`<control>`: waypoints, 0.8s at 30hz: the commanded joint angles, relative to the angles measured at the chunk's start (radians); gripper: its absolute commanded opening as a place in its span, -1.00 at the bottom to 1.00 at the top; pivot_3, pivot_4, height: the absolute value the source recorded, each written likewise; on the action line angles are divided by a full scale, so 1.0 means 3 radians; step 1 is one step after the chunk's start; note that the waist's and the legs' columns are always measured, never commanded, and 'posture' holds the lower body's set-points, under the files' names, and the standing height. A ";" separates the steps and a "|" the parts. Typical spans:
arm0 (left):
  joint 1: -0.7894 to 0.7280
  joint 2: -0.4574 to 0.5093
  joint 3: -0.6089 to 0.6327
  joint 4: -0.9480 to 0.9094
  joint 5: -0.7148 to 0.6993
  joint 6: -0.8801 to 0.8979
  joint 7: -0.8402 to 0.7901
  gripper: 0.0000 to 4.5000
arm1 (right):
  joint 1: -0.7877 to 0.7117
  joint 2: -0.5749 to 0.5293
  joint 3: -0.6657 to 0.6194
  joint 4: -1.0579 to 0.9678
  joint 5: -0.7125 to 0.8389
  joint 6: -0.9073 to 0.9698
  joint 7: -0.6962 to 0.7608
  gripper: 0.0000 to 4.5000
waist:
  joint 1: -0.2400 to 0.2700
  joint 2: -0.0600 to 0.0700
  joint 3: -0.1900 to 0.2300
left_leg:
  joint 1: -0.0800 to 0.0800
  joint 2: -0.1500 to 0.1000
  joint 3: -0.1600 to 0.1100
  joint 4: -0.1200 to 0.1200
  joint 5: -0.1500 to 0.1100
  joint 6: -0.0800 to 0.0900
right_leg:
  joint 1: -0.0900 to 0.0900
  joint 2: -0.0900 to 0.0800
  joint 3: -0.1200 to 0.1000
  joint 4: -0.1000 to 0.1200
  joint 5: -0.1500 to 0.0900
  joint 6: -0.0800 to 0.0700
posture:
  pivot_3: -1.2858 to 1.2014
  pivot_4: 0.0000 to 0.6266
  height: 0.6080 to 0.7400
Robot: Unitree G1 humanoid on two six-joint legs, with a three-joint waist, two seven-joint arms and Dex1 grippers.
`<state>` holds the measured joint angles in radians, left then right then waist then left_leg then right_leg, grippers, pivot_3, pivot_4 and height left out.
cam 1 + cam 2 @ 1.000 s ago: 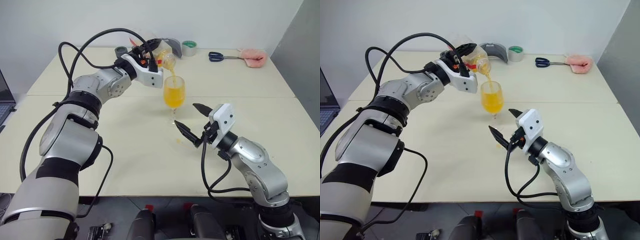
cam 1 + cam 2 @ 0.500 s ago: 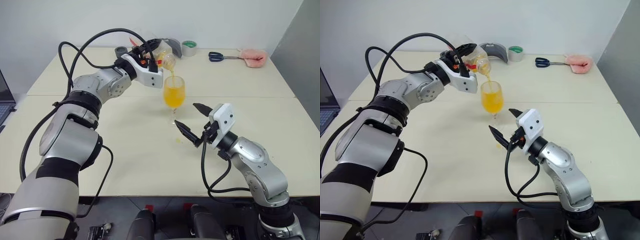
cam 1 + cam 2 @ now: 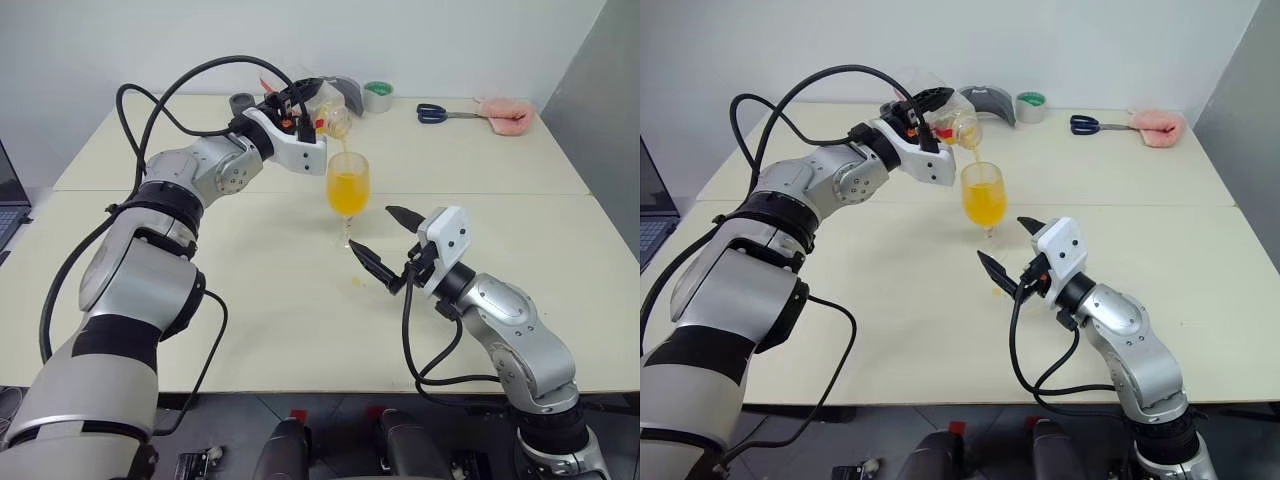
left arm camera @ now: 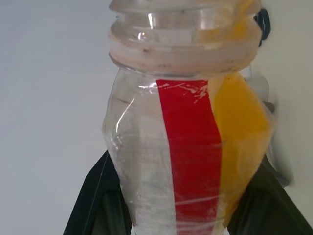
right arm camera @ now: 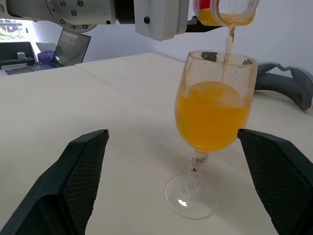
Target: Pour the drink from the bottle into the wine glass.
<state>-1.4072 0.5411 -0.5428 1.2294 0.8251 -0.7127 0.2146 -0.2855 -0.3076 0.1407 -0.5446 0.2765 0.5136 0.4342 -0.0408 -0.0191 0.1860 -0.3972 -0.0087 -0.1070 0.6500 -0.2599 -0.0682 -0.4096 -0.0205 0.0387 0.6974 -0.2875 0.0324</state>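
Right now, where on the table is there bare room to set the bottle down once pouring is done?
Bare tabletop lies left of the clear stemmed wine glass, under the left arm, and between the glass and the blue-handled scissors. It is crowded around the glass foot, where the open right hand waits above the table, and along the far edge by the tape roll.

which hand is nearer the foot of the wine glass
Right. The open right hand hangs above the table just in front of the wine glass, fingers pointing toward it. The left hand is above the rim, tipping the bottle.
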 commanded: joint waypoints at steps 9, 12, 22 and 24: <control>0.0232 -0.0223 0.0681 -0.0074 -0.1021 0.0016 -0.0854 -0.17 | -0.0076 0.0008 -0.0018 -0.0055 0.0003 -0.0113 0.0022 1.00 | -0.0008 0.0000 0.0000 | 0.0000 0.0000 0.0000 0.0002 0.0001 -0.0001 | 0.0000 0.0000 0.0000 0.0001 0.0000 0.0000 | 0.03 -0.52 1.00; 0.0321 -0.0314 0.1013 -0.0114 -0.1459 0.0191 -0.1225 -0.17 | -0.0094 -0.0003 -0.0015 -0.0059 0.0003 -0.0120 0.0038 1.00 | -0.0022 0.0000 0.0000 | -0.0001 0.0001 -0.0001 0.0006 0.0001 -0.0001 | 0.0000 0.0000 0.0000 0.0002 0.0000 -0.0001 | 0.03 -0.52 1.00; 0.0967 -0.0254 0.2072 -0.0731 -0.2755 0.1645 -0.2129 -0.17 | -0.0273 -0.0399 0.0052 -0.0265 0.0416 0.0291 0.0579 1.00 | -0.0109 0.0000 -0.0001 | -0.0004 0.0002 -0.0005 0.0031 -0.0004 0.0007 | 0.0001 0.0001 -0.0001 0.0018 0.0000 -0.0001 | 0.03 -0.52 1.00; 0.1183 -0.0188 0.2226 -0.0956 -0.2917 0.1950 -0.2174 -0.17 | -0.0369 -0.0408 0.0084 -0.0231 0.0437 0.0333 0.0605 1.00 | -0.0138 0.0000 -0.0001 | -0.0004 0.0002 -0.0005 0.0033 -0.0005 0.0008 | 0.0001 0.0001 0.0000 0.0021 0.0000 -0.0001 | 0.03 -0.52 1.00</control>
<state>-1.0561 0.4567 0.0792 1.0240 0.0032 -0.1858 -0.4266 -0.3699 -0.4264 0.1642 -0.5840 0.3860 0.6079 0.6031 -0.0821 -0.0190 0.1857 -0.3984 -0.0079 -0.1092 0.6602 -0.2613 -0.0658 -0.4095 -0.0201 0.0381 0.7042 -0.2874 0.0321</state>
